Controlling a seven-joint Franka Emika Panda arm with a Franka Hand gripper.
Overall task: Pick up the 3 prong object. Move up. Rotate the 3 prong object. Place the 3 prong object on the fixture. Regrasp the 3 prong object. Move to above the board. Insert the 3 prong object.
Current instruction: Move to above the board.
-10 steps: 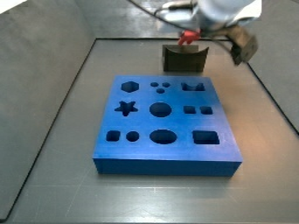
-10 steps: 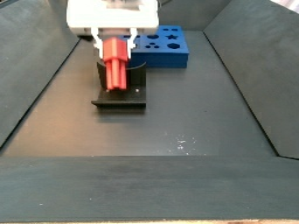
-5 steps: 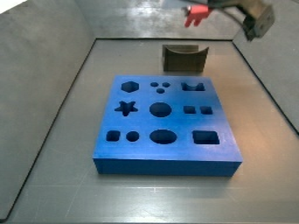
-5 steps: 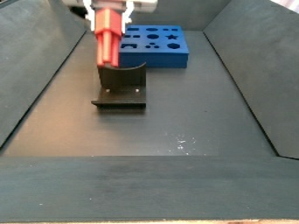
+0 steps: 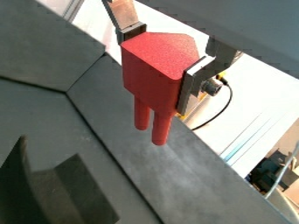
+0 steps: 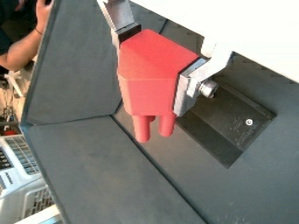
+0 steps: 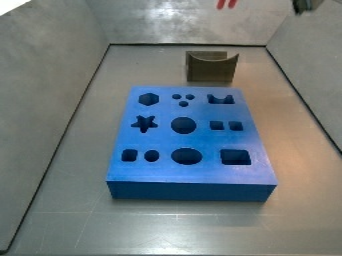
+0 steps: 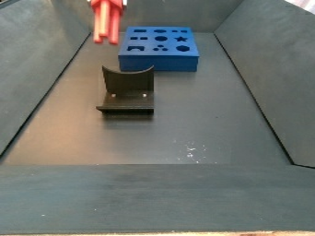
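Gripping the 3 prong object (image 5: 158, 74), the gripper (image 5: 163, 48) is showing in both wrist views with its flat silver fingers (image 6: 198, 77) pressing on opposite sides of the red-orange block, whose stubby prongs are pointing down away from the fingers. In both side views the gripper body is lying almost wholly outside the picture; only the red piece (image 8: 105, 20) is hanging into view, high above the fixture (image 8: 127, 90) and well clear of its notch. Nothing is sitting in the fixture (image 7: 211, 67). Just beside the fixture, the board (image 7: 189, 140) is lying flat on the dark floor (image 8: 185, 129), its cut-out holes facing up and all unfilled.
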